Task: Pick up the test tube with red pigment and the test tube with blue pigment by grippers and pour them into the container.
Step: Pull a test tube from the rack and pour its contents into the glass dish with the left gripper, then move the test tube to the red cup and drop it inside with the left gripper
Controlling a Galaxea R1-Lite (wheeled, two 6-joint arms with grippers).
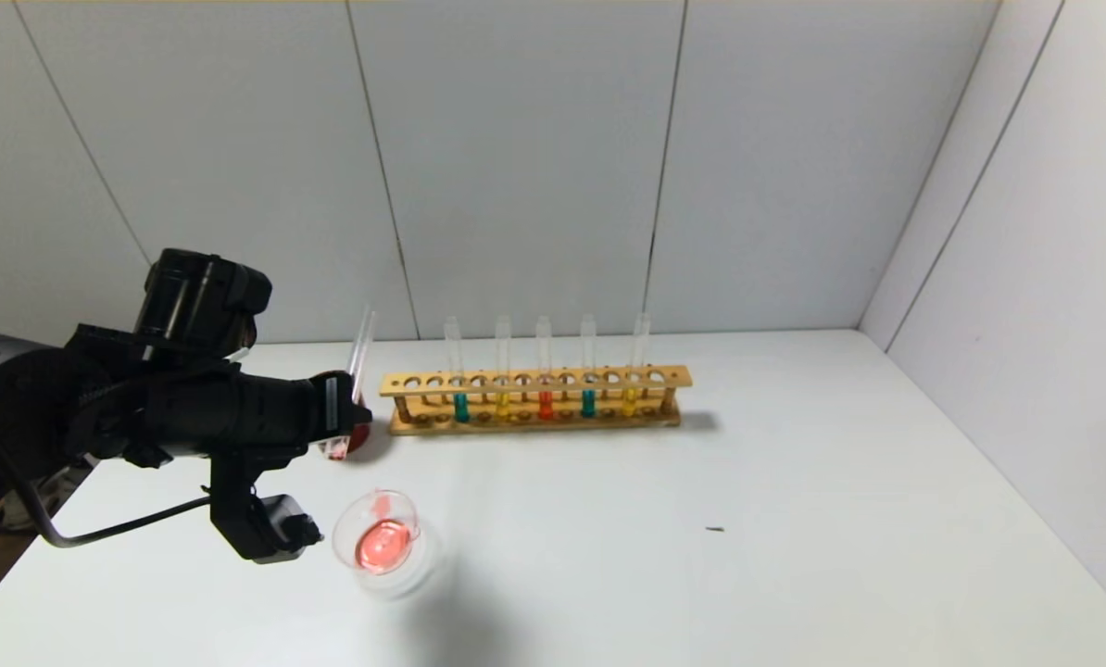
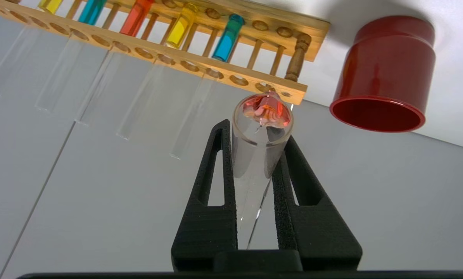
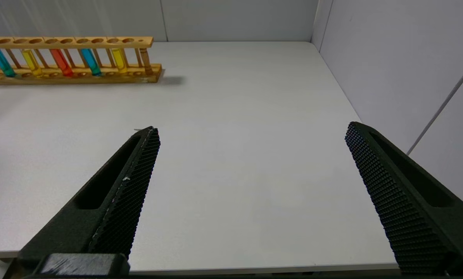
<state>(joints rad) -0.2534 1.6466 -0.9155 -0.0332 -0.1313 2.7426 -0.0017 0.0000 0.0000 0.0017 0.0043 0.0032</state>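
My left gripper (image 1: 345, 412) is shut on a nearly upright clear test tube (image 1: 360, 347), held above the table left of the rack. Only a red residue shows in its round lower end (image 2: 263, 110), between my fingers (image 2: 220, 162). The container (image 1: 382, 542), a low clear glass dish, stands in front of the gripper and holds red liquid. Another tube with red pigment (image 1: 545, 405) and two tubes with blue pigment (image 1: 460, 406) (image 1: 588, 403) stand in the wooden rack (image 1: 534, 382). My right gripper (image 3: 251, 130) is open and empty over the table's front right; it is out of the head view.
Two yellow tubes (image 1: 502, 404) (image 1: 629, 402) also stand in the rack. A dark red cup (image 2: 384, 73) stands just left of the rack, mostly hidden behind my left gripper in the head view. A small dark speck (image 1: 715, 529) lies on the white table (image 1: 794, 519). Grey walls close the back and right.
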